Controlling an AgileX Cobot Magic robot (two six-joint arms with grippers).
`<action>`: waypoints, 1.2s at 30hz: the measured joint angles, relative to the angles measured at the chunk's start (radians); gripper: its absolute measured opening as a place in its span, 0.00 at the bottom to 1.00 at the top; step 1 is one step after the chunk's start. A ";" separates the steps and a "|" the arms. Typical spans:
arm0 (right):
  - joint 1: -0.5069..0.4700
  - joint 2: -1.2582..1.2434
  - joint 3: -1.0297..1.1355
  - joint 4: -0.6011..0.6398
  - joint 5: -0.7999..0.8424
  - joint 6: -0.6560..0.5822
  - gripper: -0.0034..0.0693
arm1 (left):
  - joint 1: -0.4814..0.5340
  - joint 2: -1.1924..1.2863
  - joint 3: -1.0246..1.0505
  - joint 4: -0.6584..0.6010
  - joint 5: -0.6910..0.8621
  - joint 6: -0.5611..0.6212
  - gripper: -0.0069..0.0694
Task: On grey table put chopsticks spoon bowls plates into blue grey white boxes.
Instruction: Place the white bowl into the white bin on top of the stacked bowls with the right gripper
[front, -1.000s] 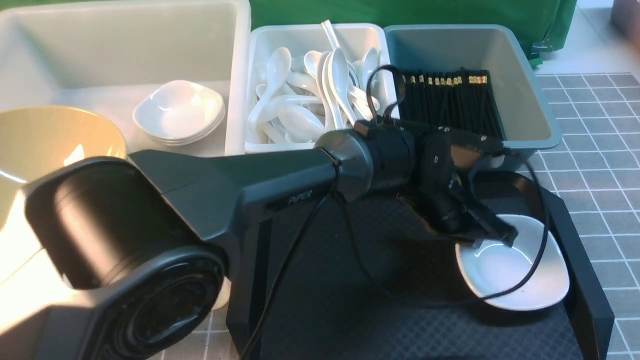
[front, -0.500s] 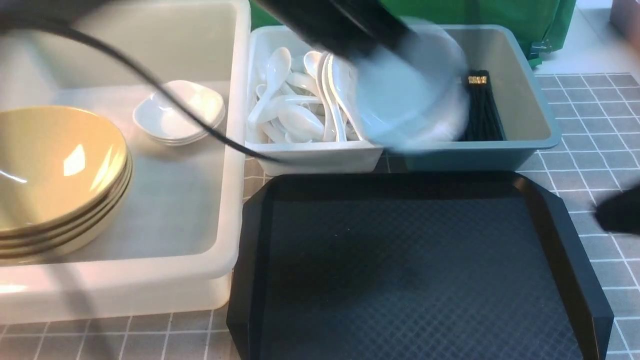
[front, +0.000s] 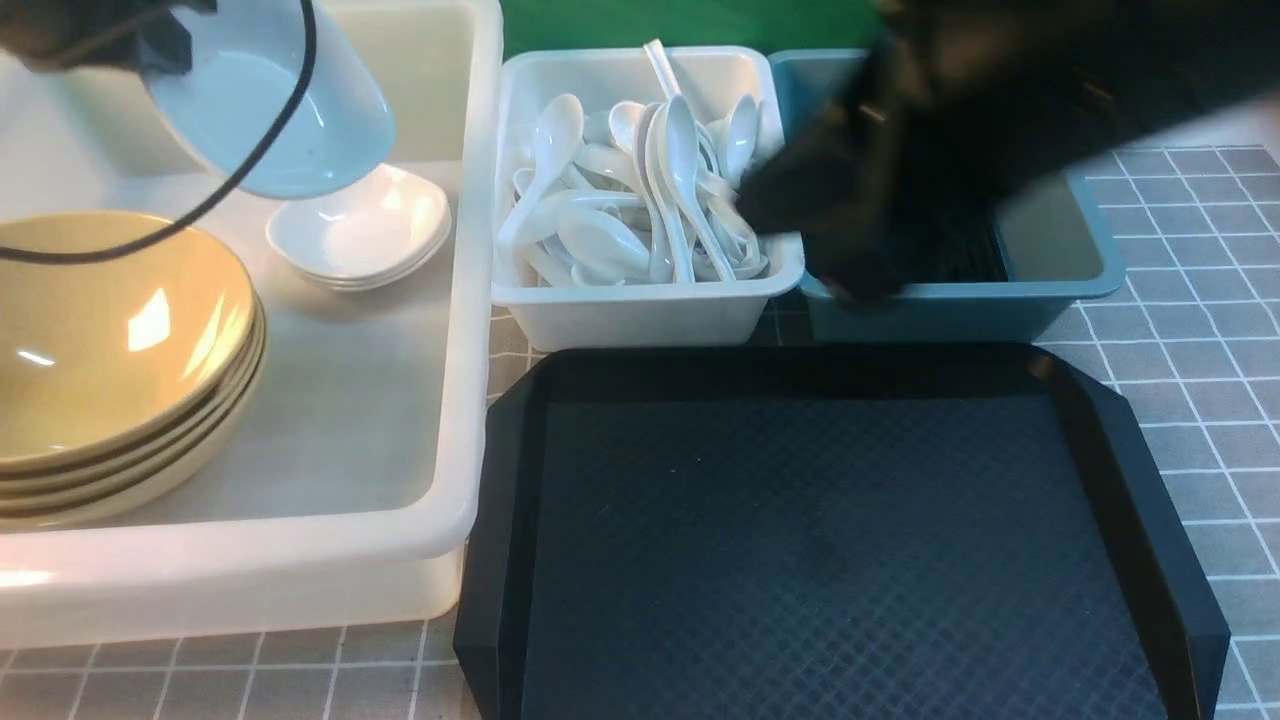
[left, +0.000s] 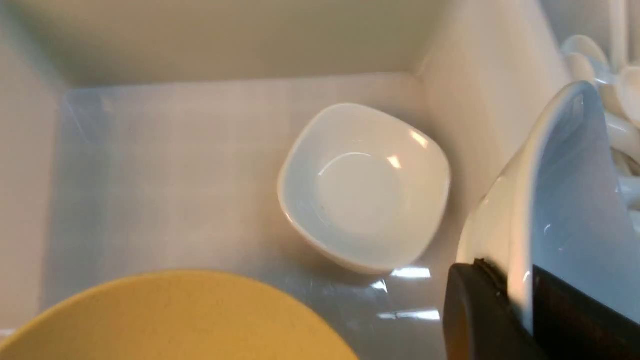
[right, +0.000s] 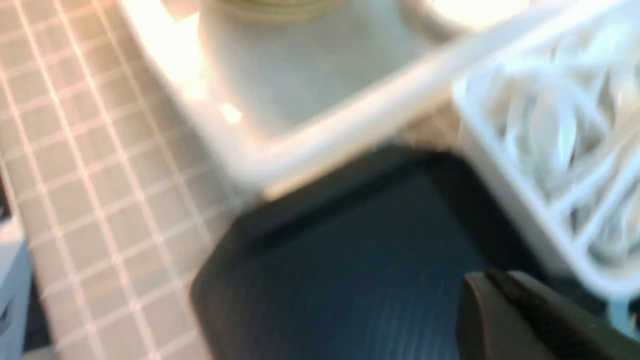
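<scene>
My left gripper (left: 520, 310) is shut on the rim of a small white plate (front: 270, 110), which hangs tilted over the back of the large white box (front: 470, 300). Just below it sits a stack of white plates (front: 360, 225), with the yellow bowls (front: 110, 340) stacked nearer me. Spoons (front: 640, 200) fill the small white box (front: 640, 310). My right arm (front: 900, 170) is a dark blur across the blue-grey box (front: 1060, 270) and hides most of the chopsticks. Its gripper (right: 505, 300) is nearly shut, high above the table.
A black textured tray (front: 830, 540) lies in front of the two small boxes with nothing on it. The grey gridded table (front: 1200, 330) shows to the right of the tray and along the near edge. Green cloth hangs behind the boxes.
My left gripper lifted the white plate off the black tray and carried it left, past the small boxes, to above the large white box. My right arm swung in over the blue-grey box.
</scene>
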 joint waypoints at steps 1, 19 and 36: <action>0.005 0.064 -0.065 -0.001 0.004 -0.002 0.11 | 0.007 0.047 0.001 -0.024 -0.054 0.003 0.09; 0.016 0.269 -0.324 -0.004 0.061 -0.025 0.11 | 0.009 0.409 -0.001 -0.119 -0.414 0.064 0.23; 0.016 0.269 -0.325 -0.004 0.198 -0.025 0.11 | 0.009 0.430 -0.190 -0.114 -0.163 0.135 0.93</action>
